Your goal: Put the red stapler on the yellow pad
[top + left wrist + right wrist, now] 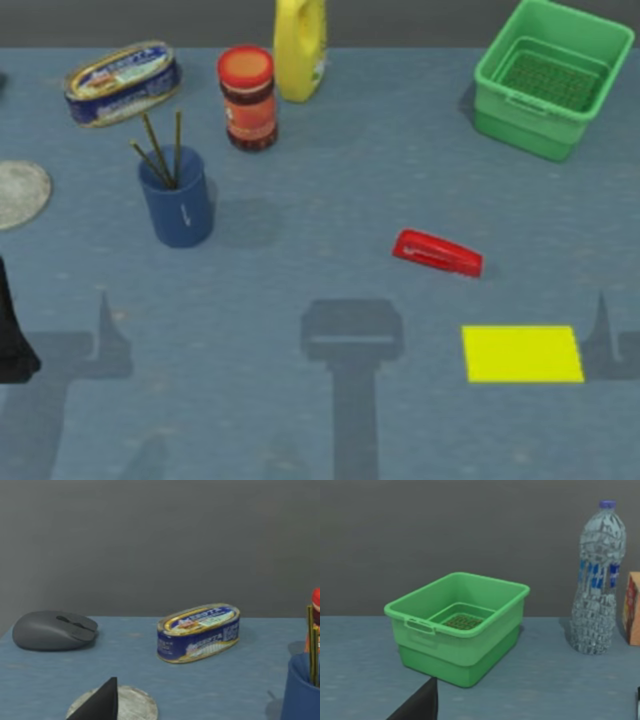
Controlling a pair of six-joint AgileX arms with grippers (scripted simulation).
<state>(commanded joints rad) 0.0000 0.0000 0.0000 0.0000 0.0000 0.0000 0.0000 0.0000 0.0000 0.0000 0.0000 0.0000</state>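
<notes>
The red stapler lies flat on the blue table right of centre, its thin end pointing right. The yellow pad lies flat just below and to the right of it, a short gap apart, with nothing on it. My left arm shows only as a dark shape at the table's left edge, far from both. Its wrist view holds a single dark finger with a grey disc beside it. My right arm is outside the top view; one finger shows in its wrist view, nothing held. Neither wrist view shows the stapler or the pad.
A blue cup with sticks, a red-lidded jar, a yellow bottle and a fish tin stand at the back left. A green basket sits back right. A grey disc lies at the left edge.
</notes>
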